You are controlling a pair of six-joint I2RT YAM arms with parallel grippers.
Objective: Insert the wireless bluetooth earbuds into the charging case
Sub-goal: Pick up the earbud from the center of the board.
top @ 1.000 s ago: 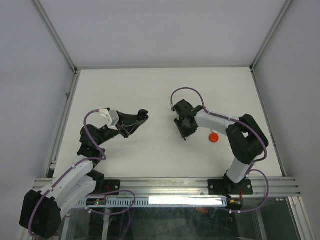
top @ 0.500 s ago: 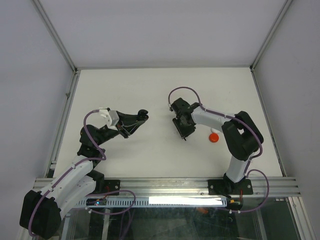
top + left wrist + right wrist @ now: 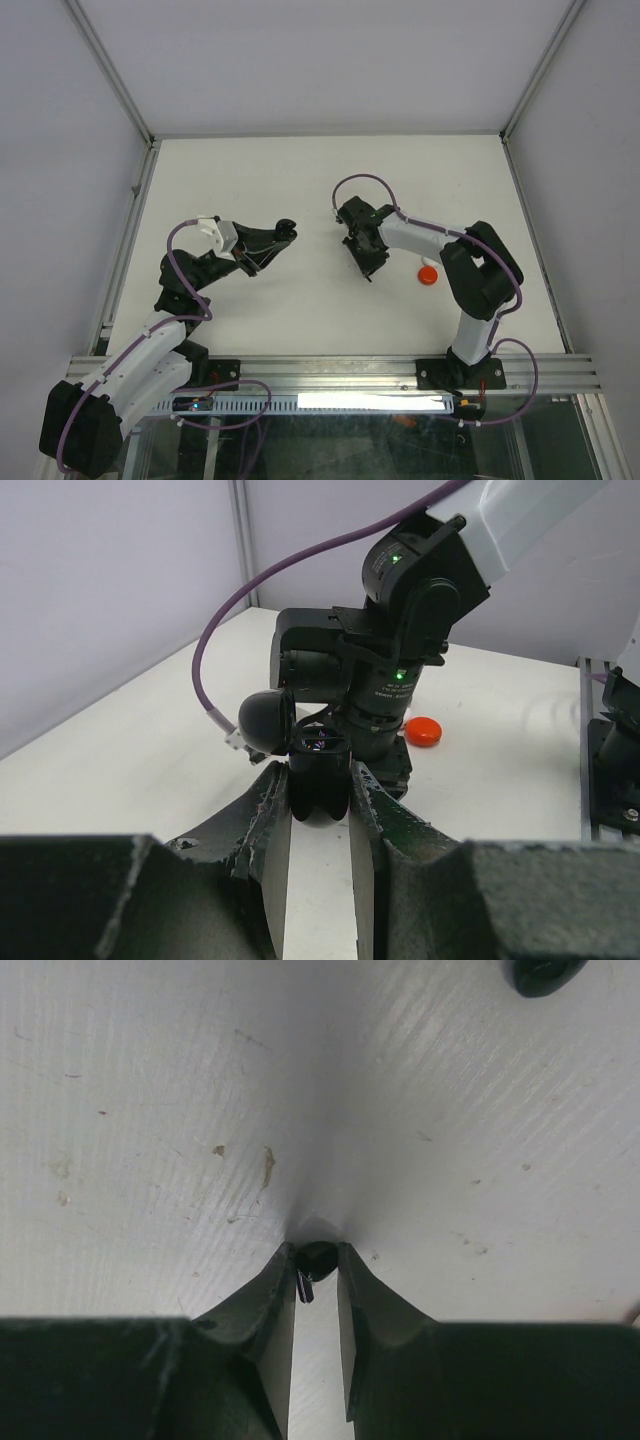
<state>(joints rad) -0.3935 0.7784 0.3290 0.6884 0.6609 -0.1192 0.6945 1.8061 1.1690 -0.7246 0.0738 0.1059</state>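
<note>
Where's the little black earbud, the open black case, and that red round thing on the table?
black earbud (image 3: 317, 1257), right wrist view, on its rounded body.
black case (image 3: 318, 788), left wrist view, on its lower half.
red puck (image 3: 423, 731), left wrist view, on its top face.

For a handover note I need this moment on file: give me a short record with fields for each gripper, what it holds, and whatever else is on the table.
left gripper: shut on the black case
case: lid open, facing the right arm
right gripper: shut on a black earbud, down at the table
earbud in case: not yet
red puck: lying on the table beside the right arm
dark object: at the top edge of the right wrist view, too cut off to identify
</note>
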